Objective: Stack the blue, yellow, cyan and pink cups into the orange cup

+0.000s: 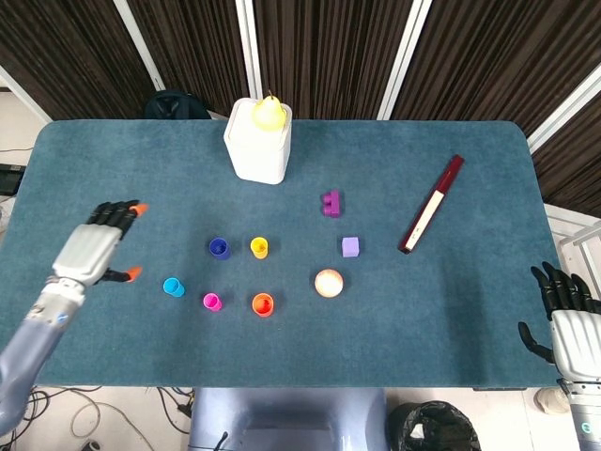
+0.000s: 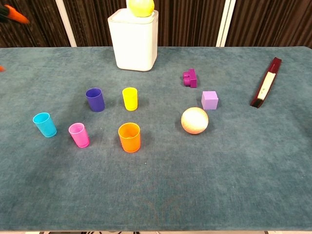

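The left hand [image 1: 91, 252] hovers over the left side of the counter [image 1: 141, 169], fingers [image 1: 120, 210] spread and holding nothing. The right hand [image 1: 568, 319] sits at the lower right frame edge, off the counter, also released. All five cups stand apart, lower left of centre: cyan cup [image 1: 174, 287], pink cup [image 1: 212, 302], orange cup [image 1: 262, 304] in a row, blue cup [image 1: 219, 248] and yellow cup [image 1: 259, 247] above them
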### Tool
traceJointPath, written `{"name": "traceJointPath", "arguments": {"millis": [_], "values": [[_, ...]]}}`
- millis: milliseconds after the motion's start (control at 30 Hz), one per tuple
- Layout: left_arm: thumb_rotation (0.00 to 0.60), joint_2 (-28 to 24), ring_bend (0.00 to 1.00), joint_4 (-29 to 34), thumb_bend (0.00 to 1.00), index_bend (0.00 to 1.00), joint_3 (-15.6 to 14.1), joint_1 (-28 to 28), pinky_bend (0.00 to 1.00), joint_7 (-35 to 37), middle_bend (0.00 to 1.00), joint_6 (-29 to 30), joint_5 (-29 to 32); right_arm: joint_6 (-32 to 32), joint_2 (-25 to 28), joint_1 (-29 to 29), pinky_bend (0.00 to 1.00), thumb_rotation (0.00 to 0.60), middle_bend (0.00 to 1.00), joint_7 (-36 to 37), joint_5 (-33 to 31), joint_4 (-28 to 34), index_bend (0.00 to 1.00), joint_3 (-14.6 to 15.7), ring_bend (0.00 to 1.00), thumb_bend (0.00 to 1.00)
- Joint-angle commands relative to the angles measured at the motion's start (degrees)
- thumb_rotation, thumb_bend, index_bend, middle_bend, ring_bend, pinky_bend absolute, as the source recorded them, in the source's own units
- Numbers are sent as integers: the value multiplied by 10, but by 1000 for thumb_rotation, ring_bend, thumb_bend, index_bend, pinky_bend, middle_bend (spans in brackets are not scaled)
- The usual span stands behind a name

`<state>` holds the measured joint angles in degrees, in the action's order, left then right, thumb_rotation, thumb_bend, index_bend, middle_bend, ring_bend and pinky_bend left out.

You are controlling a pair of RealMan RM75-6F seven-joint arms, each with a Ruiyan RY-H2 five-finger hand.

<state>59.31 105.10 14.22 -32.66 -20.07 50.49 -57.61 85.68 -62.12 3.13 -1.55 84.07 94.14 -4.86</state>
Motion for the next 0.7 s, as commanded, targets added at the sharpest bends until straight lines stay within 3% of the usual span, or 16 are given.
{"name": "traceJointPath", "arguments": {"millis": [33, 367, 700], "values": [[600, 68, 0, -43, 190, 68, 0, -59, 0, -63, 26, -26, 68, -4, 0, 1, 0, 600, 0, 2, -3, -2, 36, 0, 51, 424], [600, 168, 0, -102, 191, 74, -24, -129, 0, -152, 26, -11, 182, -8, -3, 3, 0, 600, 0, 7, -5, -7, 36, -1, 51, 423], [600, 248, 0, -159, 190, 122, -25, -186, 0, -209, 26, 17, 250, -11, -4, 3, 0, 600, 0, 10, -10, -9, 36, -1, 51, 424]]}}
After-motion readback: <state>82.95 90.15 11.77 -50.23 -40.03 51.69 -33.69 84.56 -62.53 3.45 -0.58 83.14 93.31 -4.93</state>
